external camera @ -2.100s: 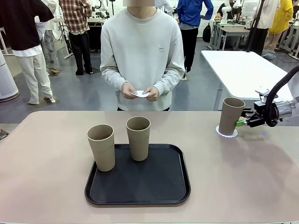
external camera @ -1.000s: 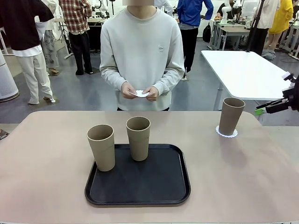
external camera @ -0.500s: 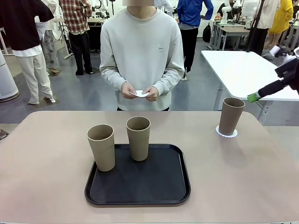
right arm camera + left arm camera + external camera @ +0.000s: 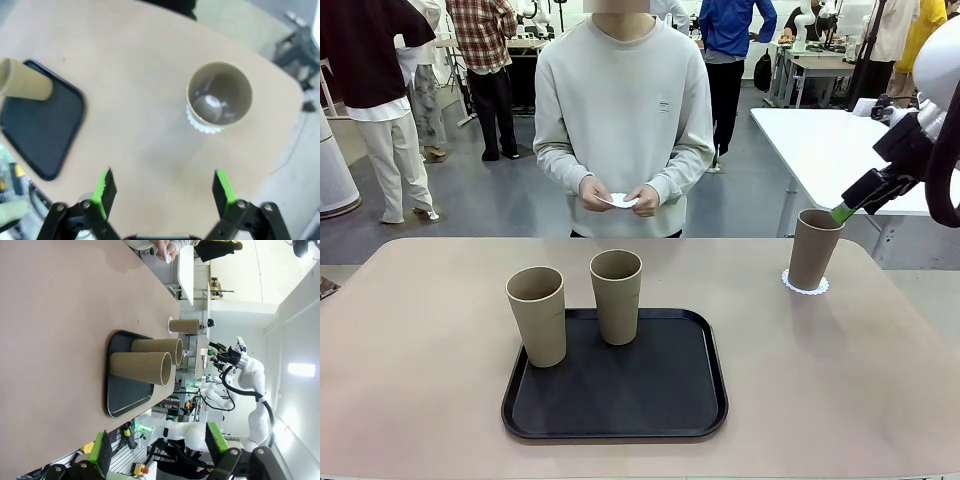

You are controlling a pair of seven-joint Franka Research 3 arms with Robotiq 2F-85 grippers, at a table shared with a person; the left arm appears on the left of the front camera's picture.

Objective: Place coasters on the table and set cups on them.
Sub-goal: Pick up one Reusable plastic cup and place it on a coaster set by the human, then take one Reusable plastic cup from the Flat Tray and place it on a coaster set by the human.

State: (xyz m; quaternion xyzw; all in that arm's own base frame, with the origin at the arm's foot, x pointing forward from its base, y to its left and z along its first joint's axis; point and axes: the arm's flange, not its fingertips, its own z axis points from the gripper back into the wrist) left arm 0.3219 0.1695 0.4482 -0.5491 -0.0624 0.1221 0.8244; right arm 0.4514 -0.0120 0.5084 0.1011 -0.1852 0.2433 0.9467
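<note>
Left gripper [image 4: 159,447] released. Tray [image 4: 615,410], 6 o'clock: two cups [image 4: 537,316] waiting, no coasters. Third cup [image 4: 815,248], 2 o'clock, sits on its coaster [image 4: 805,286] on the table [image 4: 420,380]: one set done. Right gripper [image 4: 164,191] above it, released. Person's hands [image 4: 623,196], 12 o'clock, hold white paper.

Three tall tapered beige-brown matte cups [image 4: 536,315]: two on one black rounded-square tray [image 4: 640,400], one on one white scalloped paper coaster [image 4: 805,288] near the tan table's [image 4: 420,380] far right corner. White paper [image 4: 623,201] in the person's hands [image 4: 647,196]: count indeterminate.

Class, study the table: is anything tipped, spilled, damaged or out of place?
Nothing stands out: the left cup and middle cup stand upright on the tray; the right cup stands upright on its doily.
</note>
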